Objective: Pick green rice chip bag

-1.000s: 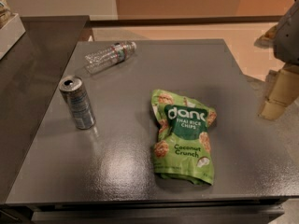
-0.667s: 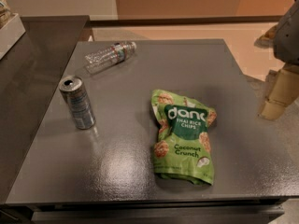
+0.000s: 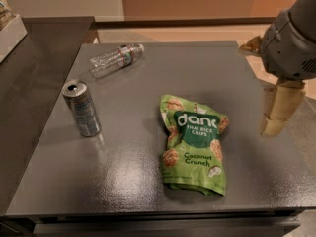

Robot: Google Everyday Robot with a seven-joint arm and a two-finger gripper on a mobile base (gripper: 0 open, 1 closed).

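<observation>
The green rice chip bag (image 3: pixel 194 144) lies flat, label up, on the dark grey table (image 3: pixel 123 177), right of centre and toward the front. It is light green with a dark green label and pictures of round chips. My gripper (image 3: pixel 272 130) hangs from the grey arm (image 3: pixel 291 43) over the table's right edge. Its beige fingers point down, to the right of the bag and above the table's surface. It does not touch the bag and holds nothing that I can see.
A silver drink can (image 3: pixel 82 108) stands upright at the left of the table. A clear plastic water bottle (image 3: pixel 116 59) lies on its side at the back left. A second grey counter (image 3: pixel 34 48) adjoins on the left.
My arm and gripper have shifted slightly left, in over the table's right edge. The bag, can and bottle have not moved.
</observation>
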